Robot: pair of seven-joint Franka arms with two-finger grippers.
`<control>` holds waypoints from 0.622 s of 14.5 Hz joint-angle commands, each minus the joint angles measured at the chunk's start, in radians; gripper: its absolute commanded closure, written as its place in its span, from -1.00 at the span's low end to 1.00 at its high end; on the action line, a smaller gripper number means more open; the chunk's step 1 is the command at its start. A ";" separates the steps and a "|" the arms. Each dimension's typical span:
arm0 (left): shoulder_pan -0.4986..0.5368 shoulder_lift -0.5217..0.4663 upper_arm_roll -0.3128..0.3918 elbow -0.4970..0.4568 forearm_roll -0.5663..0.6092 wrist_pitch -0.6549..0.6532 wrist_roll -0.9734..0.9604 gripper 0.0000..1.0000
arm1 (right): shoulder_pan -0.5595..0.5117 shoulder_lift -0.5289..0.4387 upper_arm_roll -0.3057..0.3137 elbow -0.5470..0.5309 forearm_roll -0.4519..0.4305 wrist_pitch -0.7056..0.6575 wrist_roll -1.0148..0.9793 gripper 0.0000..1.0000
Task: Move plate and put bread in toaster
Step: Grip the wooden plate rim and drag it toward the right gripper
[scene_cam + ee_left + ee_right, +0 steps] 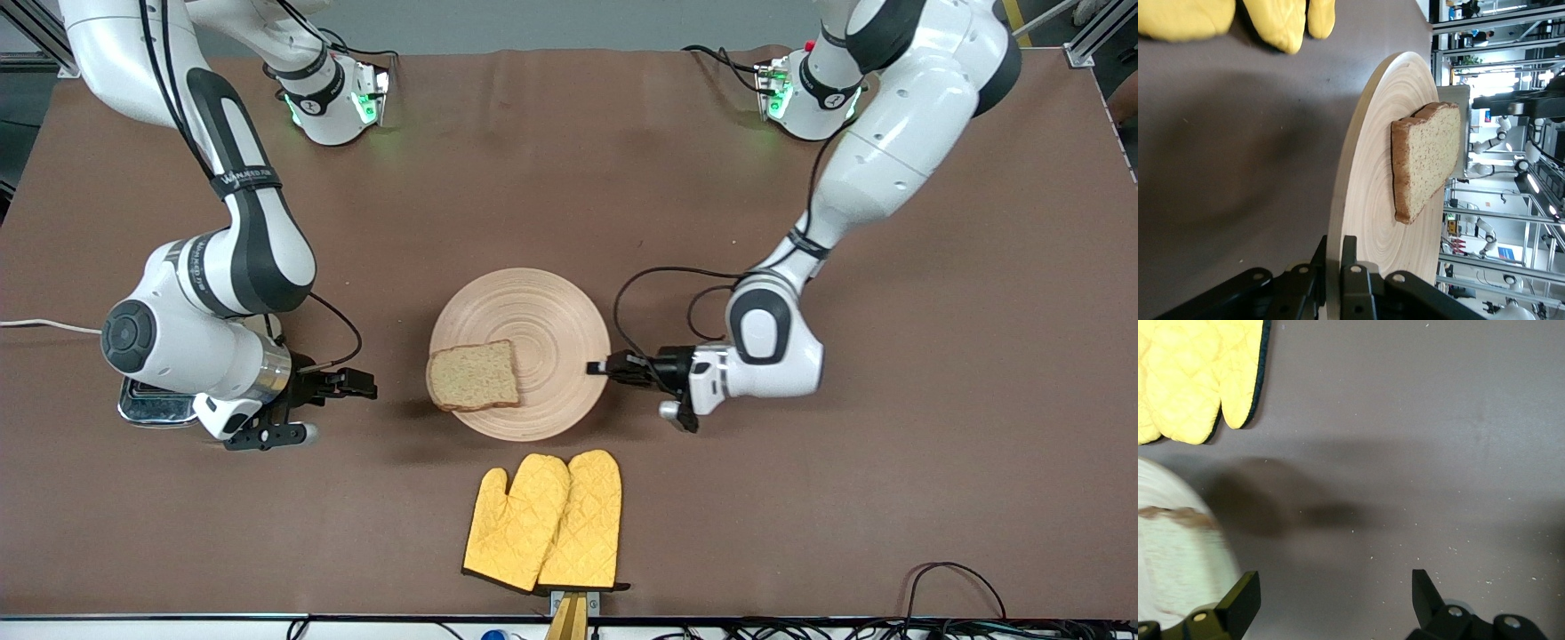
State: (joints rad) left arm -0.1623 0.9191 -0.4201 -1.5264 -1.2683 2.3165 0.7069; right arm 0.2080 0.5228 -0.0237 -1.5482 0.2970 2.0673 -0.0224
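- Left gripper (594, 367): fingers clamped on the rim of the plate (533, 331), at its edge toward the left arm's end of the table.
- Right gripper (342, 409): fingers spread wide, holding nothing, over bare table beside the plate.
- Bread (474, 376): lies on the plate, overhanging the rim toward the right arm's end.
- Yellow oven mitts (544, 521): nearer the front camera than the plate, apart from it.
- Toaster: mostly hidden under the left arm.

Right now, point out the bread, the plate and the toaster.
bread (474, 375), front view, middle of the slice.
plate (551, 313), front view, bare grooved face.
toaster (153, 405), front view, chrome top edge under the left arm.
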 commanded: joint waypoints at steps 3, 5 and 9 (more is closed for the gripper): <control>-0.114 0.041 -0.006 0.009 -0.123 0.148 0.025 0.98 | -0.012 0.006 0.027 -0.027 0.027 0.022 -0.066 -1.00; -0.129 0.046 -0.006 0.009 -0.146 0.159 0.040 0.98 | -0.025 0.022 0.027 -0.030 0.059 0.039 -0.131 -1.00; -0.115 0.038 0.001 0.005 -0.143 0.165 0.052 -0.19 | -0.027 0.037 0.027 -0.111 0.094 0.137 -0.261 -1.00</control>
State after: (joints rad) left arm -0.2993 0.9744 -0.4178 -1.5221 -1.3832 2.4886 0.7452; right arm 0.1927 0.5628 -0.0080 -1.6029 0.3597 2.1492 -0.2032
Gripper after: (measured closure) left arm 0.872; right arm 0.000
